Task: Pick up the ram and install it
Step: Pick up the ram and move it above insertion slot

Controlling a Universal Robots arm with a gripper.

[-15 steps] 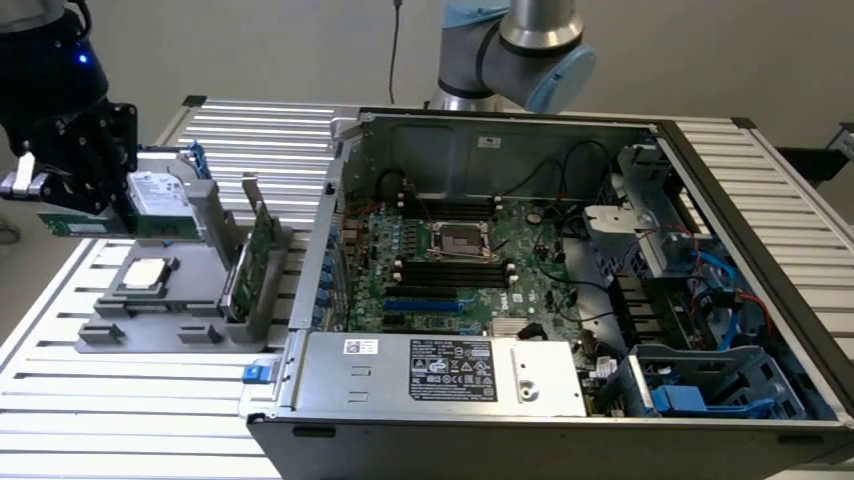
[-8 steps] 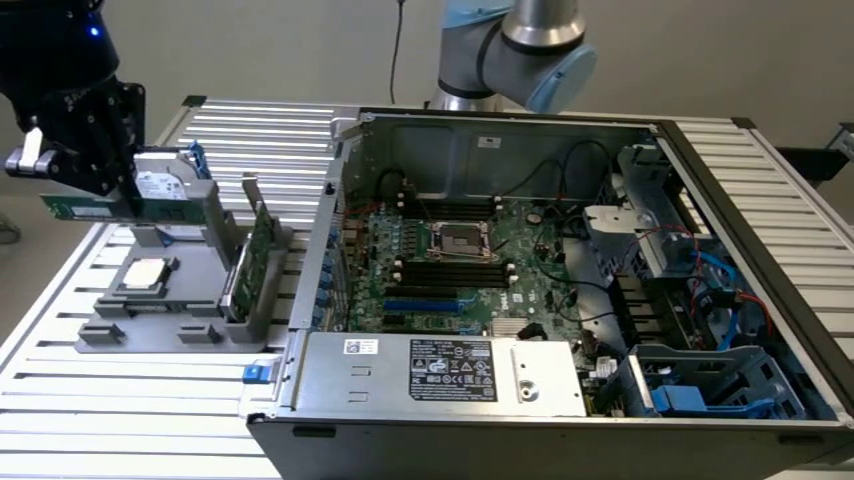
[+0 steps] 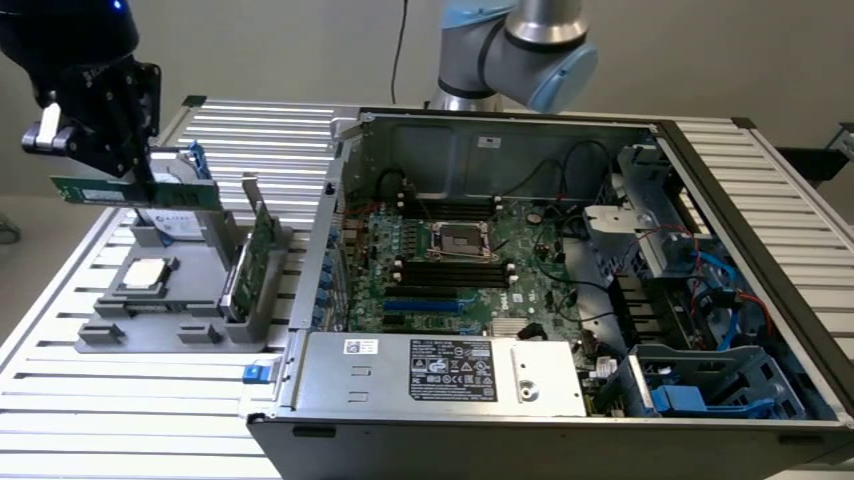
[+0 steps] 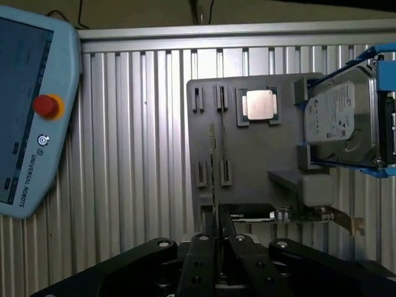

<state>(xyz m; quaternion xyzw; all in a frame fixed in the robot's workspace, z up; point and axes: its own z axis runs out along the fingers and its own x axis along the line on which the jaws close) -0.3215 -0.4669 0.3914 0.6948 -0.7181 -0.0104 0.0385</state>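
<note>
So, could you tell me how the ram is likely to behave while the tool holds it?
The ram appears as a thin edge in the wrist view, so it is probably light and fairly stiff. The tool pinches it near mid-length with both ends free, so a bump could twist it in the grip. Being a bare board, it is likely fragile.

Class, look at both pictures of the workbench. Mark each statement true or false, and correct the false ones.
1. The pincer grips the ram above the grey holder. True.
2. The computer case is closed. False: it is open, with the motherboard showing.
3. A processor chip lies on the grey holder. True.
4. The hard drive sits inside the computer case. False: it stands in the grey holder, outside the case.
</note>
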